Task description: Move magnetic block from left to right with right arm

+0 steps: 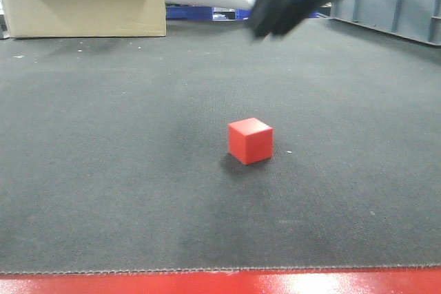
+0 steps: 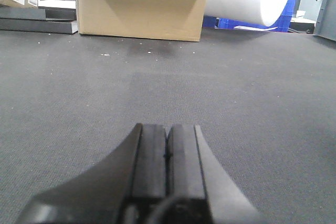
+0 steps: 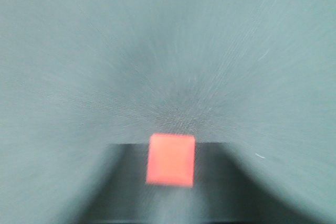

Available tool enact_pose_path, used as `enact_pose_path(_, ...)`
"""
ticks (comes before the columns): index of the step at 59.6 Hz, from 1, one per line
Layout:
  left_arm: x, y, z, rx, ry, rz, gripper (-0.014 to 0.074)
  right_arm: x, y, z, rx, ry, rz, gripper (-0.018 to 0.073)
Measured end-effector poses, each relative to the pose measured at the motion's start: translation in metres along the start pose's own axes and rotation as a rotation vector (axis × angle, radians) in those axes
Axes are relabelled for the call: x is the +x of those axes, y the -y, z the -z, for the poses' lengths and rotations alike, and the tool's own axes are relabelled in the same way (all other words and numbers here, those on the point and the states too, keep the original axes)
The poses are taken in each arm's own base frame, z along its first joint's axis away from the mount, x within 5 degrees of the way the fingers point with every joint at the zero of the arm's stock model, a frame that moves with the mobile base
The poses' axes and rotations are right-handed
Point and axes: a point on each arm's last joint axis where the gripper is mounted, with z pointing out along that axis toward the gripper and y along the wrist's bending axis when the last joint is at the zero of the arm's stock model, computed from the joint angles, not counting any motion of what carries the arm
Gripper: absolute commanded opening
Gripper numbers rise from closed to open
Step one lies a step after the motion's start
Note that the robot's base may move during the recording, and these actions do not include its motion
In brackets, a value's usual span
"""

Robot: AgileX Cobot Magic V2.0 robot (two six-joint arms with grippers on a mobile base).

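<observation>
I see the cube [image 1: 250, 140] loose mid-mat [image 1: 103, 170], right gripper [image 1: 286, 1] blurred above, jaws unreadable, so grasping remains

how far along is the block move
Early on. Nothing looks done: the block sits free on the grey mat, with no claw touching it. In hand: the right claw is a blur above and behind the block, and its wrist view is motion-blurred with the block centred low, so it seems to be in motion; open or shut is unclear. Left claw is shut, idle. Left: grasp, carry right, release.
</observation>
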Motion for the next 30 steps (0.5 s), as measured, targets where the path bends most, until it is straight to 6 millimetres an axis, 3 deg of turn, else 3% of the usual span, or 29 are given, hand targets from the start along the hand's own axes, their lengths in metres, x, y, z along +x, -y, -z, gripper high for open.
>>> enact_pose_path(16,0.0,0.0,0.0,0.0,0.0,0.0,-0.0116,0.06,0.004,0.078,-0.034,0.198,-0.023,0.0062)
enact_pose_path(30,0.0,0.0,0.0,0.0,0.0,0.0,-0.0116,0.115,0.009,0.122,-0.064,0.389,-0.036,0.0061)
